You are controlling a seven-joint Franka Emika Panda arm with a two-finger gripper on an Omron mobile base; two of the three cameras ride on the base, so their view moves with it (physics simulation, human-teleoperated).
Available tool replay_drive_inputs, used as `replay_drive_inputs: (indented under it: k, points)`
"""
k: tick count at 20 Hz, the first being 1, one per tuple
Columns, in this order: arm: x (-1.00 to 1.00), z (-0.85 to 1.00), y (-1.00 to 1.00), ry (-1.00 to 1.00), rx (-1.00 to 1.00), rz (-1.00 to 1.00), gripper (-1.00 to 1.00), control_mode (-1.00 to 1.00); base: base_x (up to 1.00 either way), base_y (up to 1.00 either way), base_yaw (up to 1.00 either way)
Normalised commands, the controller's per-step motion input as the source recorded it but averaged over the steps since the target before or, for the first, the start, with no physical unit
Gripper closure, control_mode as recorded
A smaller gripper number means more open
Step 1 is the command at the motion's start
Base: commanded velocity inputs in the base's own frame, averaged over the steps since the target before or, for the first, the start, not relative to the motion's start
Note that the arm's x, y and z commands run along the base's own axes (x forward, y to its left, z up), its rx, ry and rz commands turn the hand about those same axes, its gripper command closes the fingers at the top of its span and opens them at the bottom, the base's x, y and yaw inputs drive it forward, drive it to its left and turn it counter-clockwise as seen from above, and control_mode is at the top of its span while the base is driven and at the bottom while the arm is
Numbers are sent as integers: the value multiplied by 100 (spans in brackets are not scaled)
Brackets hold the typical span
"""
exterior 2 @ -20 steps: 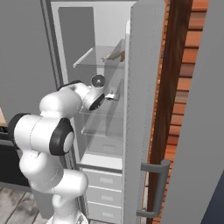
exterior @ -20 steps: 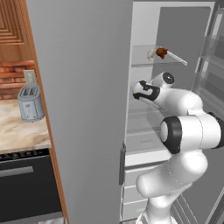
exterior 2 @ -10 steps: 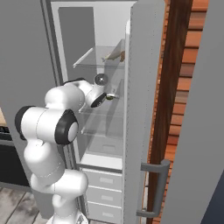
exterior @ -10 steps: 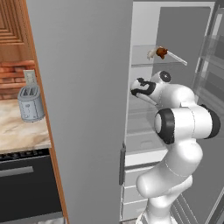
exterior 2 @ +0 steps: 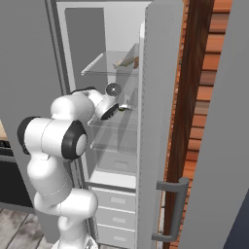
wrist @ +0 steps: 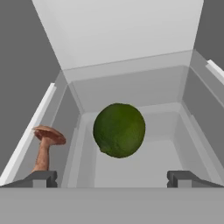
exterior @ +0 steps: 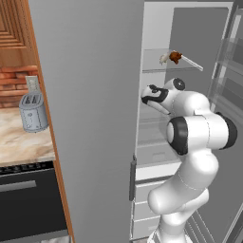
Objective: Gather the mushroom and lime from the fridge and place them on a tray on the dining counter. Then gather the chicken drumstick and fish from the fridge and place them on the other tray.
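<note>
As seen along the hand, the lime (wrist: 119, 130) is centred at twelve o'clock ahead of the gripper (wrist: 112, 177), whose jaws are spread wide and empty; being round, it offers no long axis. The mushroom (wrist: 47, 144) is found on its side at nine o'clock, just beside the left fingertip (wrist: 42, 177). Both are borne on a glass shelf inside the open fridge (exterior: 90, 95). The chicken drumstick (exterior: 175, 57) is set on the glass shelf above.
</note>
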Motion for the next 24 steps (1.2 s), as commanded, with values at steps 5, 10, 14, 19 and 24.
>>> replay_drive_inputs:
  k: [5, 10, 14, 19, 24]
  points:
    - [8, 0, -3, 0, 0, 0, -100, -100, 0, 0, 0]
    - [29, 0, 0, 0, 0, 0, -100, -100, 0, 0, 0]
    - [22, -1, 0, 1, 0, 0, -100, -100, 0, 0, 0]
    - [4, -2, -6, 2, 0, 0, -100, -100, 0, 0, 0]
    - [29, -10, 0, 5, 0, 0, -100, -100, 0, 0, 0]
